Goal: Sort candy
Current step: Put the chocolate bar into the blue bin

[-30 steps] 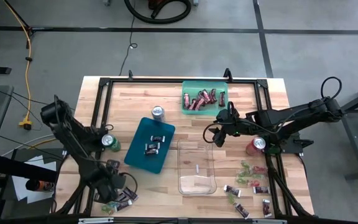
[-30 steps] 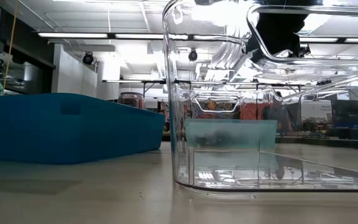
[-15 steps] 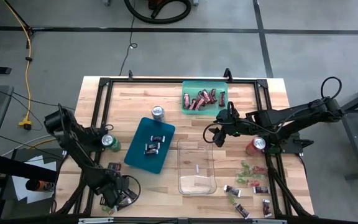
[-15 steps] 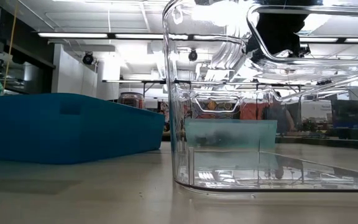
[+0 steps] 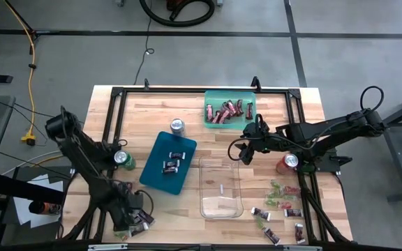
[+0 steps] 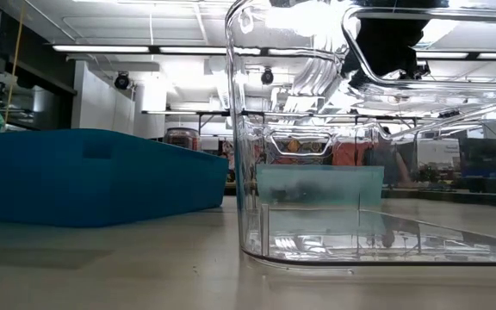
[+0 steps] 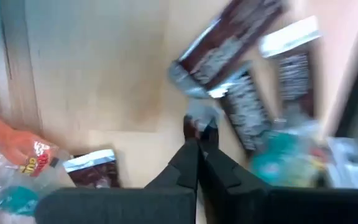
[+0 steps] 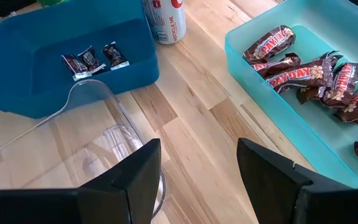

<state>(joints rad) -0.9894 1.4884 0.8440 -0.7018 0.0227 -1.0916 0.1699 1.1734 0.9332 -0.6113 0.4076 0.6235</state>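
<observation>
Candy lies in two loose heaps: dark mini bars and small wrapped pieces at the near left [image 5: 139, 222] and at the near right [image 5: 279, 209]. My left gripper [image 5: 128, 217] is over the near-left heap, shut on a dark brown mini bar [image 7: 229, 38]. My right gripper [image 8: 197, 180] hangs open above bare table between the green tray [image 5: 229, 108] of dark red bars and the clear container [image 5: 220, 187]. Three mini bars [image 8: 92, 59] lie in the blue tray [image 5: 168, 162]. My left gripper pinches the dark brown body of the mini bar between its two fingertips [image 7: 191, 149]. The bar reaches on beyond the fingertips, above the other bars on the table. The view is blurred; whether the bar is lifted clear I cannot tell.
A silver can [image 5: 178, 126] stands beyond the blue tray, a green can [image 5: 123, 160] to its left, and a red can [image 5: 287, 163] near the right arm. An orange-wrapped piece [image 7: 23, 149] and more mini bars [image 7: 294, 74] lie around the left fingers. A black frame [image 5: 187, 89] runs along the table's edges.
My left gripper has shut over the near-left heap, taking hold of the mini bar's brown body; its arm dipped toward the heap and came back up a little. The right arm has kept still.
</observation>
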